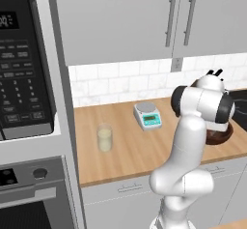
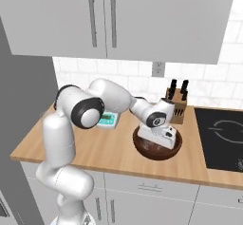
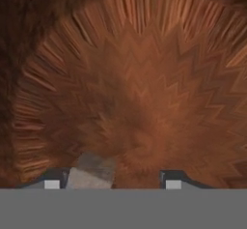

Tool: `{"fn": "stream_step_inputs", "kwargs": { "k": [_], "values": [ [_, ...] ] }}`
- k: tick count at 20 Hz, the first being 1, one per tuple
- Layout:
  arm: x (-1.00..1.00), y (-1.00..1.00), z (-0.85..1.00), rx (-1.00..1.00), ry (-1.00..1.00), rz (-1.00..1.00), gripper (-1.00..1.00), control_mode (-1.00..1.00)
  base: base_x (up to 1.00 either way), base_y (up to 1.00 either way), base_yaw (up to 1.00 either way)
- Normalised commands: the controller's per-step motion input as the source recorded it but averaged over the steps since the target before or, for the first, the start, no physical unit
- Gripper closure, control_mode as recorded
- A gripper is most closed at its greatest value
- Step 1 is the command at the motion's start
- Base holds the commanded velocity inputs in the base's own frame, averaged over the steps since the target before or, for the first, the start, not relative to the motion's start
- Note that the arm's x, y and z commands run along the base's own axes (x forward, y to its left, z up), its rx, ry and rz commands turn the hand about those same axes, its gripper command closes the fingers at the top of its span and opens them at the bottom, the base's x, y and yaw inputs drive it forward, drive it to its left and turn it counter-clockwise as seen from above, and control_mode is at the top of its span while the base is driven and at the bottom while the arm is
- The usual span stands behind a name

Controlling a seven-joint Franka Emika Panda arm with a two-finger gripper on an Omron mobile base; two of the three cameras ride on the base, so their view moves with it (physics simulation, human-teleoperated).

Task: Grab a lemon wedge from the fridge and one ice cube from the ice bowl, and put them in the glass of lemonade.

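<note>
Inside the brown wooden ice bowl (image 2: 157, 145), the tool (image 3: 112, 179) stands parted, jaws ungripped; a pale ice cube (image 3: 91, 172) lies at lower left, beside its left fingertip (image 3: 52, 183).

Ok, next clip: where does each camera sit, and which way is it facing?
Left base view: behind the arm's left, facing the counter; glass of lemonade, scale; the arm rises lower right.
Right base view: behind its right, facing the same counter; the end effector dips into the brown bowl beside the knife block; arm lower left.
Hand view: on the hand, looking into the bowl, ice cube between the fingertips.
The base views share scale and bowl.
</note>
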Motion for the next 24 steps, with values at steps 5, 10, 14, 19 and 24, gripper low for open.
{"fn": "stream_step_inputs", "kwargs": {
  "k": [5,10,14,19,24],
  "values": [
    [0.29,0.00,-0.21,-0.03,-0.07,0.01,1.00,-1.00,0.00,0.00,0.00],
    [0.12,0.00,-0.01,0.00,0.00,0.00,1.00,-1.00,0.00,0.00,0.00],
    [-0.01,0.00,0.01,0.00,-0.01,0.00,1.00,-1.00,0.00,0.00,0.00],
    [-0.28,0.00,0.54,0.00,-0.19,0.04,1.00,-1.00,0.00,0.00,0.00],
    [-0.44,0.09,0.72,0.00,-0.10,0.12,1.00,-1.00,0.00,0.00,0.00]
  ]
}}
